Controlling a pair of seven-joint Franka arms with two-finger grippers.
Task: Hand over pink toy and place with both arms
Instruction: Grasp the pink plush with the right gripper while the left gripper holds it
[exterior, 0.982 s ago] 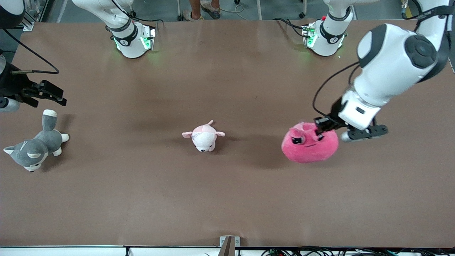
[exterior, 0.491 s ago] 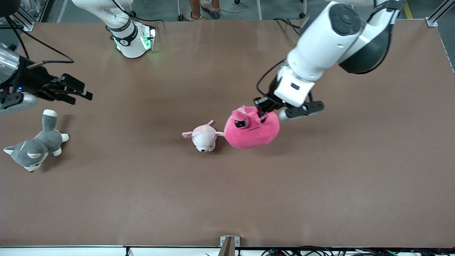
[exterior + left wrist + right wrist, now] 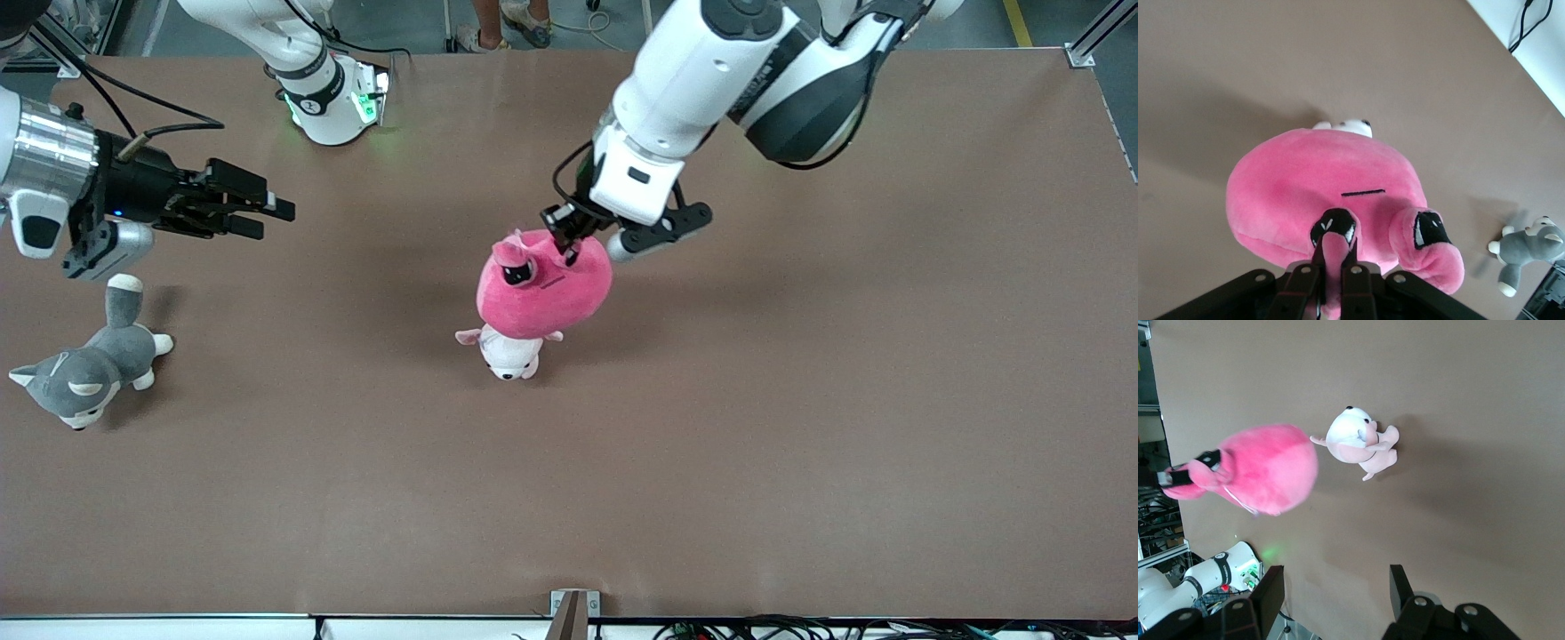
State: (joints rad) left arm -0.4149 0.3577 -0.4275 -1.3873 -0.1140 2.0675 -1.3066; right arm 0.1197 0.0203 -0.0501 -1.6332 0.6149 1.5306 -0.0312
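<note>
Two grippers are up over the brown table (image 3: 800, 400), both mine. My left gripper (image 3: 569, 238) hangs above the middle of the table with its fingers (image 3: 1331, 273) pressed together on an ear flap of the pink toy (image 3: 542, 286), pinching it so the round plush dangles clear of the surface. In the front view the toy hangs over the small pale pink-and-white plush (image 3: 511, 351), which lies on the table beneath it with its white snout pointing toward the front camera. My right gripper (image 3: 253, 206) is in the air toward the right arm's end of the table, fingers (image 3: 1271, 597) spread wide with nothing between them, aimed toward the hanging toy. A grey-and-white husky plush (image 3: 84, 369) lies on the table at that same end, nearer the front camera than the spot my right gripper is over.
</note>
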